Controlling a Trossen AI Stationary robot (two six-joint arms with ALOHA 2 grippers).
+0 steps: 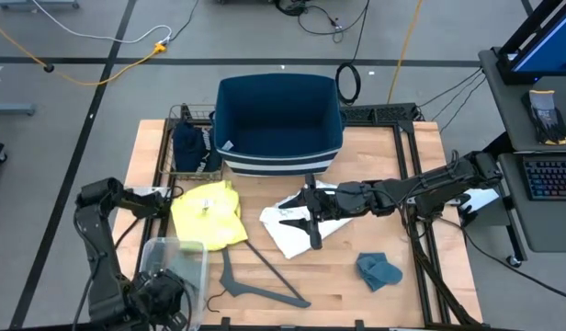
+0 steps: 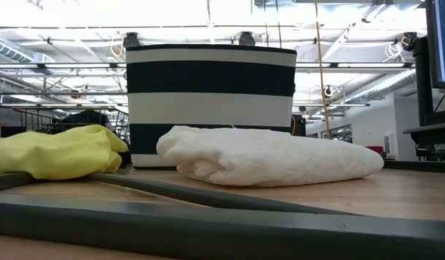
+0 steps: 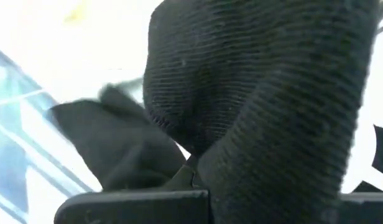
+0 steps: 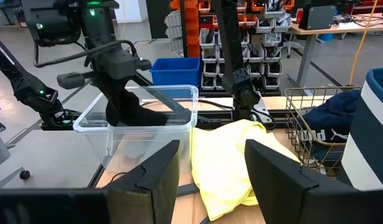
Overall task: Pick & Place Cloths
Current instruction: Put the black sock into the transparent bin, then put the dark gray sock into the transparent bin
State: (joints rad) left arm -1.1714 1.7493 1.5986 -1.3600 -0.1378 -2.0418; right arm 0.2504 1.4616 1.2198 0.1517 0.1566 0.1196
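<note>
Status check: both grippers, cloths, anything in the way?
Left gripper shut on black cloth, over clear bin. Right gripper open above white cloth. Hanger lies beside yellow cloth, not blocking.

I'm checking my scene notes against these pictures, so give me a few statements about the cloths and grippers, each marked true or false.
1. The left gripper holds a black cloth over the clear bin. True.
2. The right gripper is shut on the yellow cloth. False: it is open above the white cloth.
3. The yellow cloth lies on the table. True.
4. The teal rag is in the striped basket. False: it lies on the table.
5. The hanger hangs on the wire basket. False: it lies flat on the table.
</note>
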